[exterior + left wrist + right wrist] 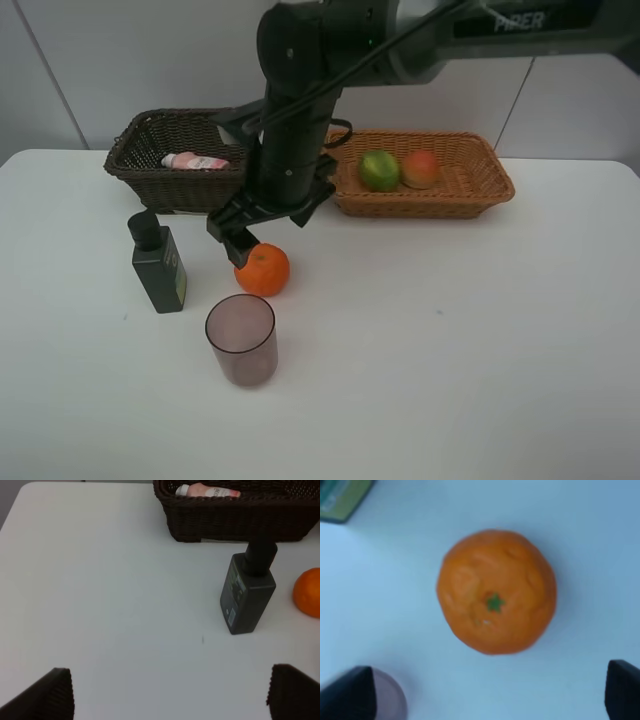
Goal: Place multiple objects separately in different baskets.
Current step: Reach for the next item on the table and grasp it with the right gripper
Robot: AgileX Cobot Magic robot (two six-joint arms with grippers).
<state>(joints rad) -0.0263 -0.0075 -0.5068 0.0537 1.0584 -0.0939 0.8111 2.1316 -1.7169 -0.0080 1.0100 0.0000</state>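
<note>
white table (480, 330) below pale walls (90, 60), right pincer (485, 692) wide over the orange (496, 591), left pincer (170, 692) wide.

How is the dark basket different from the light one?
The dark brown basket is deeper, with taller walls; the light orange basket is shallower. The dark brown basket holds a pink bottle lying down; the light orange basket holds a green fruit and a red-yellow fruit. In the high view the dark brown basket sits on the left, the light orange basket on the right. Both are woven and rectangular.
</note>
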